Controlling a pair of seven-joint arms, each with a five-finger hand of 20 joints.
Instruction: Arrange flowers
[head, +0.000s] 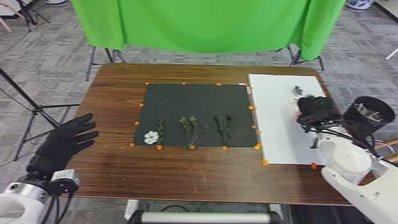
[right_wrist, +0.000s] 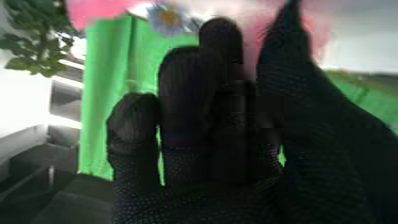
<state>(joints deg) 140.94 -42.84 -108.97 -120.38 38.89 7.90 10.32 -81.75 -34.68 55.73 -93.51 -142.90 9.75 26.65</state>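
Can see, in the head view, the right robot hand (head: 317, 109) between two and three o'clock on the brown wooden tabletop (head: 195, 175), over a white board (head: 277, 145). Is closing in the right wrist view, with fingers and thumb partly drawn together; cannot tell whether gripping any stem. Can make out pink petals (right_wrist: 93, 9) and a blue-grey flower (right_wrist: 167, 19) beyond the fingertips (both rather blurred, to be fair). At nine o'clock, by the tabletop's edge, can find the left robot hand (head: 60, 145), open, with fingers spread. On the black mat (head: 178, 102), can see a white flower (head: 151, 136) towards eight o'clock, leafy green sprigs (head: 189, 125) at six and dark green stems (head: 223, 125) at five. Near the white board's twelve o'clock, can spot a small grey bloom (head: 298, 90). At three o'clock, just beside the right robot hand, can see a black open-topped container (head: 369, 117).
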